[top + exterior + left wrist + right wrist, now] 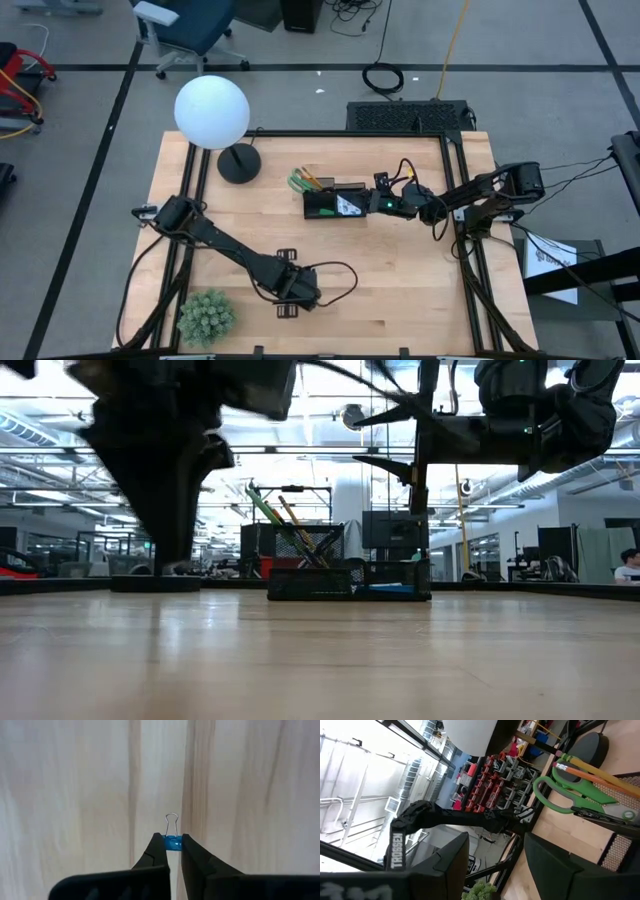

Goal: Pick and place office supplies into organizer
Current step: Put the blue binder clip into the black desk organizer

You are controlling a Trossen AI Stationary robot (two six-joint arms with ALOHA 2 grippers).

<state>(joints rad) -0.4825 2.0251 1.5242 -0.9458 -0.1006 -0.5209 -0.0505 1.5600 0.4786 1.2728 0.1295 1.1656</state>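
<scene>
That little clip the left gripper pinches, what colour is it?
Blue binder clip with silver wire handles, clearest in the left wrist view.

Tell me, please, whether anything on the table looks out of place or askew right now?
Nothing stands out. The scissors and pencils lean in the organizer, and the left tool pinches a small blue binder clip over bare wood.

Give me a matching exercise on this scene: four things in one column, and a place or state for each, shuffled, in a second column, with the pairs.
Things
1. blue binder clip
2. green-handled scissors
3. right tool
4. fuzzy green plant

Places or states
A. standing in the organizer beside the pencils
B. open, at the organizer's end
C. pinched in the shut left tool over bare wood
D. at the table's near left corner in the high view

Pairs: 1-C, 2-A, 3-B, 4-D
</scene>
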